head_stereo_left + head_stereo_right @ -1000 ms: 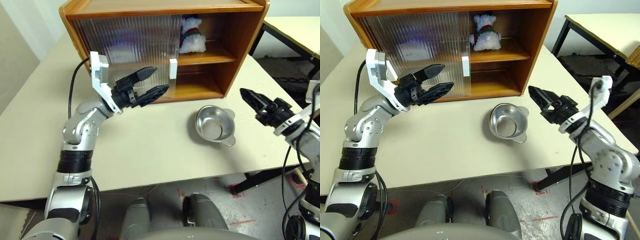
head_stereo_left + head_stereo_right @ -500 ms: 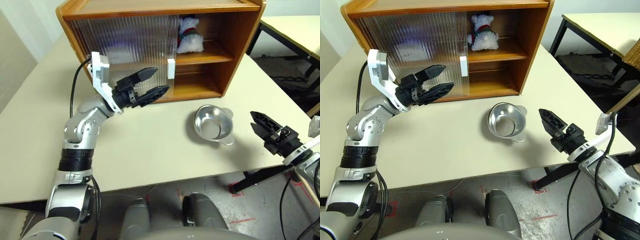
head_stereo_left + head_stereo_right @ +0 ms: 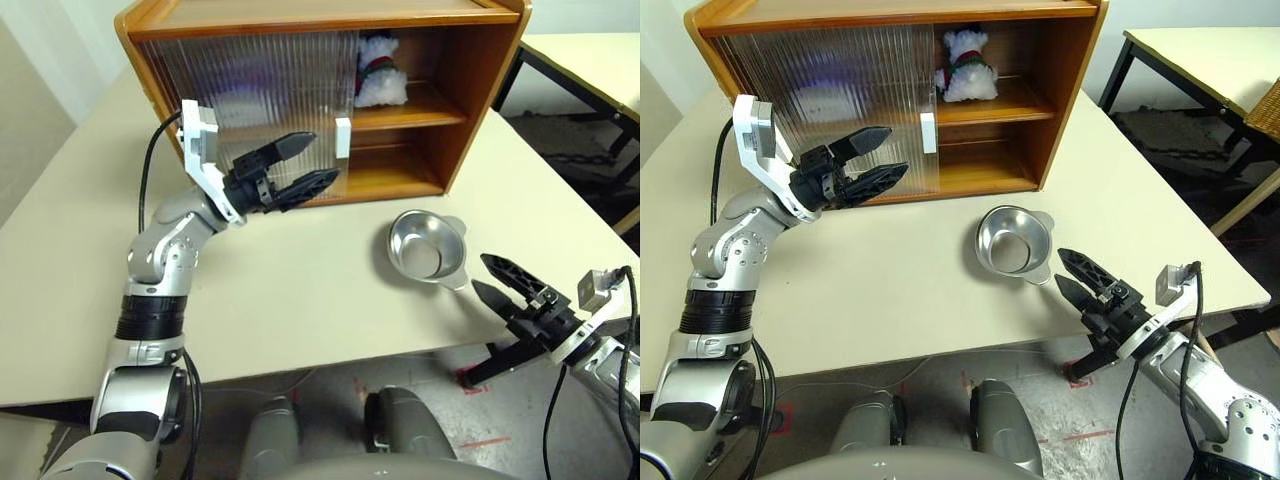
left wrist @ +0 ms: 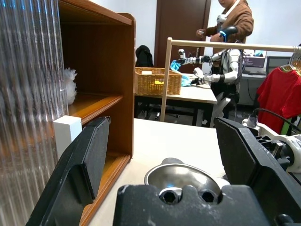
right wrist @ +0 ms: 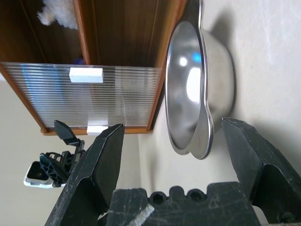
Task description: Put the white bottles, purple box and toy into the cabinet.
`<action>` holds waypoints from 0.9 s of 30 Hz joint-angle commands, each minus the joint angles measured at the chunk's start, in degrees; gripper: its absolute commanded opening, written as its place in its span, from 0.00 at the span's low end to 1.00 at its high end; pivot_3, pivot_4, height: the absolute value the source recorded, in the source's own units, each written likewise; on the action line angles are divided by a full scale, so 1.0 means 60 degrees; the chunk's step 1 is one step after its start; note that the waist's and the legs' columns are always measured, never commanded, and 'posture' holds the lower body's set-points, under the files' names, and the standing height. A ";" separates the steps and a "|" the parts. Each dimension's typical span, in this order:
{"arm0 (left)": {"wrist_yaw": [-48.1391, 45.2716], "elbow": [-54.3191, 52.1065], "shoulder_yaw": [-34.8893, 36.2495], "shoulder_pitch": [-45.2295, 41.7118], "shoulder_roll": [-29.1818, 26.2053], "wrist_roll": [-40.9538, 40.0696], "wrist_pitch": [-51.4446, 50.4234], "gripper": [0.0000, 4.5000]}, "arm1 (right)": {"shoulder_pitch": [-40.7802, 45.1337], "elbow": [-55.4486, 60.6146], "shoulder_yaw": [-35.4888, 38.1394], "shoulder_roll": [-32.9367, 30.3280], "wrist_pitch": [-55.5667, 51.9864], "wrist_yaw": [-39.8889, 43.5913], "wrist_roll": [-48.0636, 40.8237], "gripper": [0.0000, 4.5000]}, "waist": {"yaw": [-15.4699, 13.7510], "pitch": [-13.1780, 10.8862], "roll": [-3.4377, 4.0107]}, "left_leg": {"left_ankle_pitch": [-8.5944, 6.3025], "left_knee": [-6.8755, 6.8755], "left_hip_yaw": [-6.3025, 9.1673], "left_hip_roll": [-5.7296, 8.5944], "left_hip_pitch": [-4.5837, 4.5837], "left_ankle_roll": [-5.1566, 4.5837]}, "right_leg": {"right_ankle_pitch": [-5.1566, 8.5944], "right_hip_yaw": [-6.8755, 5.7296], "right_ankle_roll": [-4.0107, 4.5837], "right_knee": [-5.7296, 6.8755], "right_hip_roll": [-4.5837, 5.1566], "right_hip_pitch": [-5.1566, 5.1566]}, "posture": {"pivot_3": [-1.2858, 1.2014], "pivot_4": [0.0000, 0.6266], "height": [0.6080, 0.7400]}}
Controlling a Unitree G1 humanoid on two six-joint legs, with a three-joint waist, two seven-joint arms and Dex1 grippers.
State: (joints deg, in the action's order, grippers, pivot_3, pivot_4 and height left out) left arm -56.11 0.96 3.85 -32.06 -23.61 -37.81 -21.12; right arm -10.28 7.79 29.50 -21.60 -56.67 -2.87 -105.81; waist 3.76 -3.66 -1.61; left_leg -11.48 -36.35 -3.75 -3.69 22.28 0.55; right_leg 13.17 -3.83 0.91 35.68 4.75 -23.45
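Observation:
The orange-brown cabinet [image 3: 480, 90] stands at the back of the table, its right half uncovered. The fluffy white toy [image 3: 970, 68] sits on the upper shelf there. The white bottles and the purple box are hidden; faint pale and lilac blurs show through the ribbed sliding door [image 3: 260, 95]. My left gripper [image 3: 325, 158] hovers open in front of that door, just below its white handle [image 3: 343, 137], holding nothing. Low by the table's front right edge, my right gripper [image 3: 1059, 266] is open and empty, pointing at the steel bowl.
A shiny steel bowl [image 3: 428, 246] rests on the table in front of the cabinet's uncovered side, a little ahead of my right fingers [image 5: 106, 160]. A second table [image 3: 590, 50] stands at the back right. A person [image 4: 233, 19] stands far off.
My right arm has sunk and drawn back to the table's front edge, rolling its wrist. The left arm has stayed still, and both grippers remain open.

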 commanded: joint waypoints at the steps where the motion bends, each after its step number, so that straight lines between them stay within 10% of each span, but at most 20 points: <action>1: -0.0022 -0.0051 0.0040 -0.0075 -0.0115 0.0108 -0.0063 1.00 | 0.0087 -0.0136 -0.0387 0.0070 0.0394 -0.0401 -0.0513 0.99 | 0.0003 0.0000 0.0000 | 0.0000 0.0000 0.0000 0.0000 0.0000 0.0000 | 0.0000 0.0000 0.0000 -0.0001 0.0000 0.0000 | 0.48 0.00 1.00; 27: -0.0077 -0.0234 0.0111 -0.0158 -0.0582 0.0143 -0.0166 1.00 | 0.0375 -0.3214 -0.0815 -0.0074 -0.0218 0.2963 0.1901 0.99 | -0.0045 0.0069 -0.0103 | -0.0001 -0.0002 0.0002 -0.0001 -0.0003 0.0000 | 0.0008 0.0004 0.0014 -0.0024 -0.0001 0.0018 | 0.50 0.00 1.00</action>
State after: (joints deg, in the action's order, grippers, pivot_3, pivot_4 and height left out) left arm -56.11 0.23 4.49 -32.34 -26.59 -37.81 -22.21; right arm -7.91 -8.35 25.27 -21.66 -57.79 14.64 -97.74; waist 3.49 -3.25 -2.23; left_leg -11.48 -36.36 -3.74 -3.69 22.26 0.55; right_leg 13.23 -3.80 1.01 35.53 4.75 -23.34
